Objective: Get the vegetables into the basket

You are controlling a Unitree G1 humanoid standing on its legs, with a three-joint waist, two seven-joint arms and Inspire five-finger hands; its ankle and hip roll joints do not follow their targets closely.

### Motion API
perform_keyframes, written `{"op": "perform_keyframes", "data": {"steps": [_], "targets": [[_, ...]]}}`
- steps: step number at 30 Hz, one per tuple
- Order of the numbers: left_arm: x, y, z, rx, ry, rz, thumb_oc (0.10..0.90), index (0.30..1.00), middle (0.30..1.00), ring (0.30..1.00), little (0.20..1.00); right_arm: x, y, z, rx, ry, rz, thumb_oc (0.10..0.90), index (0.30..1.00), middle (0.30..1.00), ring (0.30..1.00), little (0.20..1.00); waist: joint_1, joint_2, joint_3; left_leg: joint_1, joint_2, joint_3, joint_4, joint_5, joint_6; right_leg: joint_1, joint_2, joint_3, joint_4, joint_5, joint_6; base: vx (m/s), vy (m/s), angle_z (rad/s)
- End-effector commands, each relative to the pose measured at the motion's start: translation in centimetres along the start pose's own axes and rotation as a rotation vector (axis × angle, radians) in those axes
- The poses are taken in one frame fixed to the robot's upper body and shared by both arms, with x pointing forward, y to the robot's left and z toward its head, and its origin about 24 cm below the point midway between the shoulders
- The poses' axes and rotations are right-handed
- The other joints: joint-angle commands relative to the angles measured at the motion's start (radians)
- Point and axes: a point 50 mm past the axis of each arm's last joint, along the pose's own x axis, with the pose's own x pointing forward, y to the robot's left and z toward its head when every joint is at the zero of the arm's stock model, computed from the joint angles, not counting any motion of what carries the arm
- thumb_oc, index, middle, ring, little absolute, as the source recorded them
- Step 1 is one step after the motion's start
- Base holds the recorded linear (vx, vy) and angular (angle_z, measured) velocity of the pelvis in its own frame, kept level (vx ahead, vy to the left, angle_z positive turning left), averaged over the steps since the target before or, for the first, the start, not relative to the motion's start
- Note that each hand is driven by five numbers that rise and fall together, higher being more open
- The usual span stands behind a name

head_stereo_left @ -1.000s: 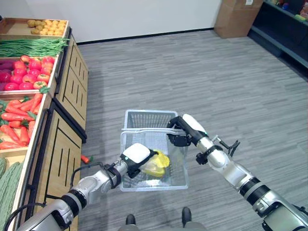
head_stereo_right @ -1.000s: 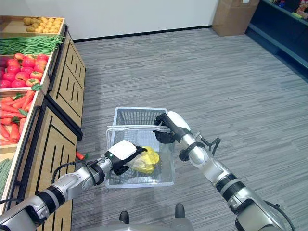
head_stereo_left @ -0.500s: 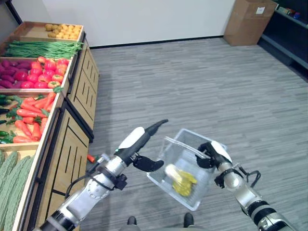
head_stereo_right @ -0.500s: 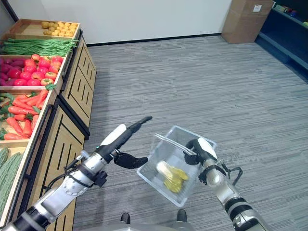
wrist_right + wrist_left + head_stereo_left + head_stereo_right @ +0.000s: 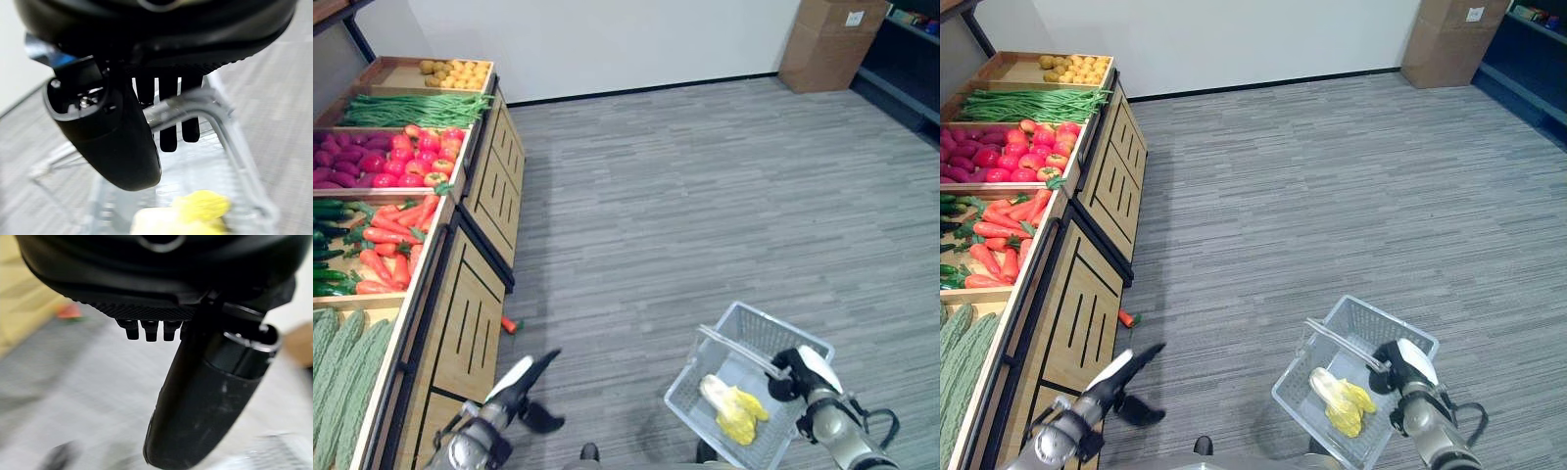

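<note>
Gripping the basket [image 5: 744,362] handle, right robot hand [image 5: 800,370]; left robot hand [image 5: 521,384] straight-fingered, holding nothing.

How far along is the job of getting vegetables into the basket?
Done: one yellow vegetable lies in the basket. In hand: the right hand grips the basket's handle; the left hand is open and holds nothing. Left: carrots, tomatoes and green beans sit on the stand, and one carrot lies on the floor.

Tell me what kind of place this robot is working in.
Most likely a mock grocery produce section: a wooden stand holds bins of tomatoes, carrots and green beans, and the right hand carries a shopping basket.
</note>
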Motion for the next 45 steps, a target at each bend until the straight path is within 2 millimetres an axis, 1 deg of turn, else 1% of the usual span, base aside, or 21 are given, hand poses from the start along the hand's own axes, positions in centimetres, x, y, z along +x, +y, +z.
{"op": "perform_keyframes", "data": {"steps": [1,2,4,5,6,7,10,15,17,18,20,24,26,28,29,30,33,38,41,43,45], "targets": [[1.1,2.8,1.9,0.155,-0.083,0.132,0.9,1.0,1.0,1.0,1.0,1.6,-4.7,4.0,0.045,-0.172,-0.206,0.4,0.3,0.3,0.3,0.3,0.015,-0.065,-0.027,-0.006,-0.028,-0.035,0.001,-0.044,0.016,0.022,-0.002,-0.037,0.006,-0.049,0.024,0.03,-0.049,0.03],[1.2,0.8,-1.1,0.166,0.097,0.106,0.9,1.0,1.0,1.0,1.0,1.4,-3.6,2.9,0.029,-0.13,-0.165,0.4,0.3,0.3,0.3,0.3,0.012,-0.068,-0.027,-0.004,-0.025,-0.036,0.001,-0.042,0.015,0.027,0.003,-0.038,0.006,-0.053,0.017,0.03,-0.038,0.02],[1.5,0.2,-0.8,0.172,0.095,0.104,0.9,1.0,1.0,1.0,1.0,1.3,-3.5,2.8,0.02,-0.134,-0.162,0.4,0.3,0.3,0.3,0.3,0.009,-0.066,-0.024,-0.002,-0.024,-0.039,0.001,-0.044,0.014,0.029,0.005,-0.04,0.008,-0.057,0.015,0.02,-0.04,0.03],[1.3,-1.0,-2.4,0.169,0.207,0.084,0.9,1.0,1.0,1.0,1.0,1.1,-3.0,2.1,0.012,-0.108,-0.143,0.4,0.3,0.3,0.3,0.3,0.009,-0.068,-0.019,-0.002,-0.019,-0.042,0.004,-0.041,0.012,0.031,0.008,-0.044,0.019,-0.064,0.01,0.01,-0.05,0.05],[1.1,-1.6,-3.1,0.158,0.257,0.075,0.9,1.0,1.0,1.0,1.0,1.0,-3.0,2.3,0.01,-0.123,-0.141,0.4,0.3,0.3,0.3,0.3,0.007,-0.068,-0.013,-0.004,-0.016,-0.044,0.008,-0.04,0.011,0.027,0.012,-0.048,0.036,-0.073,0.006,0.01,-0.05,0.04],[1.2,-1.7,-3.0,0.158,0.256,0.075,0.9,1.0,1.0,1.0,1.0,1.0,-3.0,2.3,0.01,-0.123,-0.141,0.4,0.3,0.3,0.3,0.3,0.006,-0.067,-0.013,-0.004,-0.016,-0.045,0.008,-0.039,0.011,0.025,0.012,-0.048,0.039,-0.075,0.006,-0.01,-0.048,0.03],[0.4,-3.8,-4.6,0.059,0.407,0.057,0.9,1.0,1.0,1.0,1.0,0.8,-2.4,2.0,0.014,-0.115,-0.119,0.4,0.3,0.3,0.3,0.3,0.005,-0.066,0.008,-0.019,0.0,-0.062,0.026,-0.032,0.004,-0.003,0.022,-0.059,0.107,-0.109,-0.013,-0.01,-0.087,0.08],[0.0,-4.9,-4.9,-0.031,0.457,0.064,0.9,1.0,1.0,1.0,1.0,0.6,-2.3,1.9,0.013,-0.123,-0.114,0.4,0.3,0.3,0.3,0.3,0.015,-0.065,0.023,-0.061,0.008,-0.093,0.087,-0.027,-0.01,0.007,0.035,-0.086,0.103,-0.124,-0.03,0.01,-0.117,0.18],[0.3,-5.2,-4.4,-0.081,0.449,0.073,0.9,1.0,1.0,1.0,1.0,0.6,-2.5,2.3,0.007,-0.14,-0.118,0.4,0.3,0.3,0.3,0.3,0.029,-0.067,0.055,-0.121,-0.002,-0.116,0.185,-0.017,-0.025,0.015,0.037,-0.103,0.101,-0.132,-0.043,-0.06,-0.143,0.27],[0.6,-5.3,-3.9,-0.139,0.441,0.091,0.9,1.0,1.0,1.0,1.0,0.7,-2.7,2.3,0.003,-0.138,-0.121,0.4,0.3,0.3,0.3,0.3,0.038,-0.067,0.079,-0.165,-0.029,-0.142,0.255,-0.01,-0.032,0.029,0.033,-0.126,0.099,-0.138,-0.05,-0.05,-0.086,0.18],[0.7,-5.4,-3.7,-0.156,0.44,0.096,0.9,1.0,1.0,1.0,1.0,0.7,-2.8,2.3,0.007,-0.135,-0.126,0.4,0.3,0.3,0.3,0.3,0.038,-0.064,0.087,-0.182,-0.036,-0.143,0.261,-0.001,-0.033,0.039,0.03,-0.138,0.095,-0.139,-0.051,0.0,-0.033,0.56],[0.4,-5.9,-4.0,-0.215,0.475,0.099,0.9,1.0,1.0,1.0,1.0,0.9,-3.4,3.0,0.016,-0.156,-0.148,0.4,0.3,0.3,0.3,0.3,0.054,-0.065,0.08,-0.246,-0.077,-0.138,0.16,0.022,-0.004,0.058,0.026,-0.16,0.075,-0.141,-0.037,0.09,0.034,0.33],[0.4,-6.1,-3.9,-0.195,0.467,0.093,0.9,1.0,1.0,1.0,1.0,1.2,-3.6,3.4,0.013,-0.16,-0.16,0.4,0.3,0.3,0.3,0.3,0.068,-0.063,0.074,-0.292,-0.074,-0.114,0.085,0.074,0.0,0.066,0.031,-0.149,0.068,-0.149,-0.03,0.16,0.086,0.05],[0.4,-5.5,-4.1,-0.178,0.473,0.108,0.9,1.0,1.0,1.0,1.0,1.4,-3.5,4.7,0.019,-0.199,-0.157,0.4,0.3,0.3,0.3,0.3,0.086,-0.072,0.073,-0.308,-0.068,-0.084,0.067,0.11,-0.005,0.08,0.041,-0.112,0.072,-0.166,-0.027,0.21,0.113,-0.4],[0.4,-5.5,-4.1,-0.178,0.473,0.109,0.9,1.0,1.0,1.0,1.0,1.4,-3.5,4.8,0.019,-0.199,-0.157,0.4,0.3,0.3,0.3,0.3,0.088,-0.073,0.074,-0.308,-0.068,-0.082,0.067,0.11,-0.005,0.079,0.04,-0.109,0.073,-0.166,-0.027,0.27,0.178,-0.35],[0.2,-5.5,-4.5,-0.15,0.485,0.097,0.9,1.0,1.0,1.0,1.0,1.4,-2.7,4.5,0.024,-0.183,-0.137,0.4,0.3,0.3,0.3,0.3,0.095,-0.085,0.056,-0.28,-0.069,-0.072,0.049,0.093,0.012,0.093,0.033,-0.1,0.078,-0.179,-0.018,0.22,0.168,-0.2],[0.2,-4.8,-4.8,-0.056,0.474,0.087,0.9,1.0,1.0,1.0,1.0,1.3,-1.8,4.4,0.036,-0.168,-0.121,0.4,0.3,0.3,0.3,0.3,0.098,-0.109,0.041,-0.269,-0.09,-0.042,0.063,0.067,0.042,0.093,-0.002,-0.083,0.109,-0.185,-0.001,0.23,0.247,-0.21],[1.3,-2.0,-4.0,-0.082,0.442,0.178,0.9,1.0,1.0,1.0,1.0,1.6,-0.4,5.8,0.062,-0.172,-0.087,0.4,0.3,0.3,0.3,0.3,0.107,-0.157,0.025,-0.264,-0.133,0.0,0.117,-0.012,0.089,0.053,-0.071,-0.035,0.142,-0.079,0.051,0.17,0.248,-0.2],[1.3,-1.5,-4.1,-0.052,0.438,0.178,0.9,1.0,1.0,1.0,1.0,1.5,-0.1,5.7,0.059,-0.17,-0.069,0.4,0.3,0.3,0.3,0.3,0.103,-0.173,0.021,-0.249,-0.158,0.001,0.13,-0.043,0.11,0.041,-0.089,-0.02,0.181,-0.02,0.067,0.14,0.165,-0.15],[1.3,-1.4,-4.2,-0.044,0.437,0.17,0.9,1.0,1.0,1.0,1.0,1.4,0.1,5.4,0.061,-0.158,-0.061,0.4,0.3,0.3,0.3,0.3,0.102,-0.176,0.021,-0.233,-0.171,0.0,0.129,-0.054,0.123,0.025,-0.096,-0.014,0.229,0.014,0.074,0.11,0.152,0.0],[1.3,-1.4,-4.2,-0.035,0.438,0.166,0.9,1.0,1.0,1.0,1.0,1.5,0.0,5.6,0.062,-0.16,-0.064,0.4,0.3,0.3,0.3,0.3,0.102,-0.171,0.028,-0.212,-0.178,-0.003,0.128,-0.067,0.14,-0.018,-0.106,-0.006,0.329,0.067,0.074,0.07,0.159,-0.02]]}}
